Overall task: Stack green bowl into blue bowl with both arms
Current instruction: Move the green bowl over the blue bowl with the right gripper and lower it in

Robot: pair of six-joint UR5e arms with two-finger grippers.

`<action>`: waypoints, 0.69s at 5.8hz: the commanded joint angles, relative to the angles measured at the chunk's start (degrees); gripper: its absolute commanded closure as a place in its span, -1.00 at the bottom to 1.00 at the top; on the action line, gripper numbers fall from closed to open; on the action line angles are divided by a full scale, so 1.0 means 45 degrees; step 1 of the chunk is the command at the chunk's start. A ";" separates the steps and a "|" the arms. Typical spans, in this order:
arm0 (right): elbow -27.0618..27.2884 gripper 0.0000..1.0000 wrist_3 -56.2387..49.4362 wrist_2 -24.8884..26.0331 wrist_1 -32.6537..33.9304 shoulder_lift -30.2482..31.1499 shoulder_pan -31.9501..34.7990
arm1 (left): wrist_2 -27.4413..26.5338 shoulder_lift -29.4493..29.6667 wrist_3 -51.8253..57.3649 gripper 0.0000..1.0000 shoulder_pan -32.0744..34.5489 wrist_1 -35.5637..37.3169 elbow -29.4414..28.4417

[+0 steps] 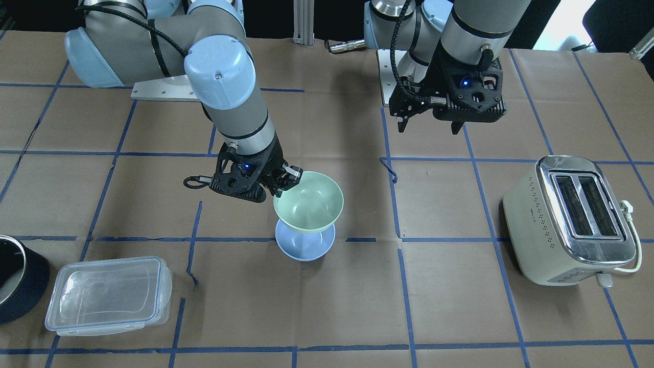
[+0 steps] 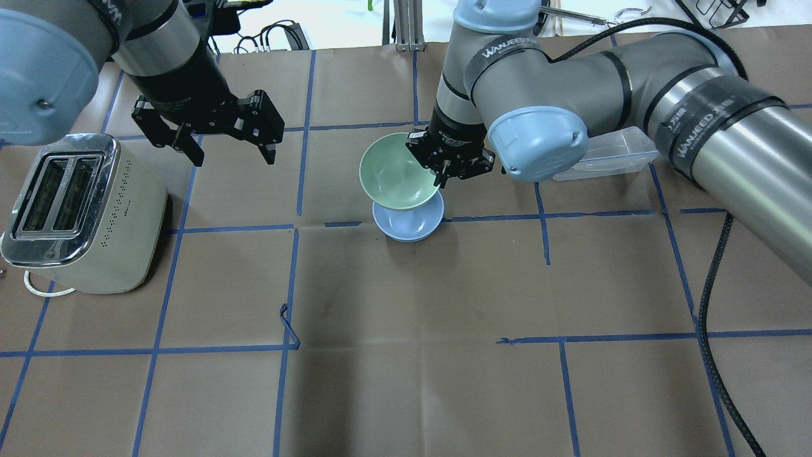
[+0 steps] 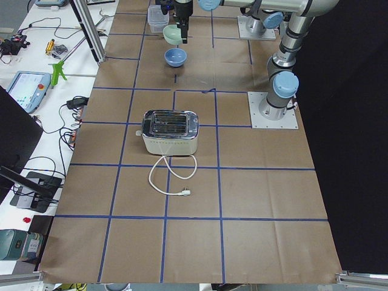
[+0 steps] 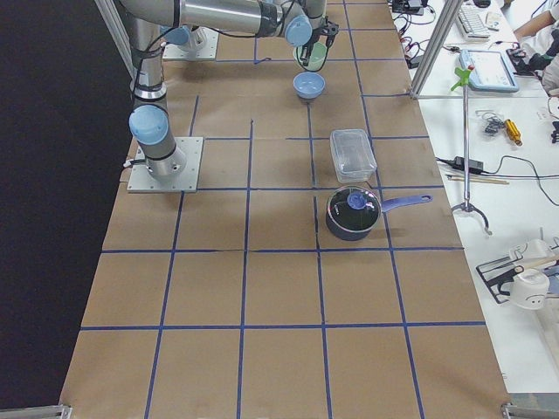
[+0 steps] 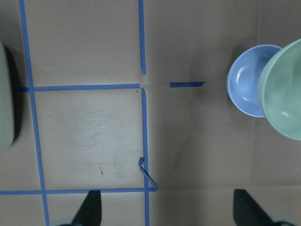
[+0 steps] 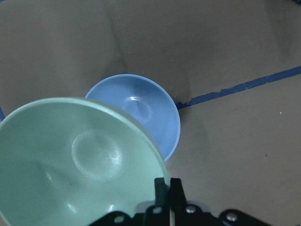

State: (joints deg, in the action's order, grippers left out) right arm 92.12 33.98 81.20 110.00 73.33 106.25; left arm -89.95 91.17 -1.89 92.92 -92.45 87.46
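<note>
At table [image 2: 406, 393] centre: R arm [image 2: 634, 79], sleeve marked "WANJEED". Green bowl [image 2: 394, 170], pale mint, plain, held clear above blue bowl [image 2: 409, 226], pale periwinkle, standing on table. R gripper [image 2: 442, 181] pinches green bowl's rim. L gripper [image 2: 233, 155] spread wide, empty, nr toaster [image 2: 82, 209].

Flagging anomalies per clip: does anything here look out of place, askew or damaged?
A strip of blue tape is peeled and curled off the grid near the middle of the table. Otherwise nothing: the right gripper pinches the green bowl by its rim above the blue bowl.
</note>
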 commanded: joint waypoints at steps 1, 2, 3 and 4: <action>0.0192 0.90 0.0008 0.0060 0.0570 -0.0978 0.0100 | 0.0047 -0.0045 0.0010 -0.95 0.0016 0.0870 0.0328; 0.0386 0.90 -0.0070 0.0118 0.0807 -0.1215 0.0100 | 0.0086 -0.0046 0.0010 -0.95 0.0016 0.0876 0.0349; 0.0872 0.90 -0.0245 0.0138 0.1138 -0.1295 0.0042 | 0.0106 -0.0046 0.0010 -0.96 0.0016 0.0876 0.0350; 0.1573 0.89 -0.0324 0.0119 0.2069 -0.1296 -0.0075 | 0.0087 -0.0065 0.0010 -0.96 0.0016 0.0876 0.0330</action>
State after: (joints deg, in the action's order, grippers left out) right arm 96.43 32.97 81.75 115.97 67.70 106.34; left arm -89.54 90.94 -1.85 92.98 -88.56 88.97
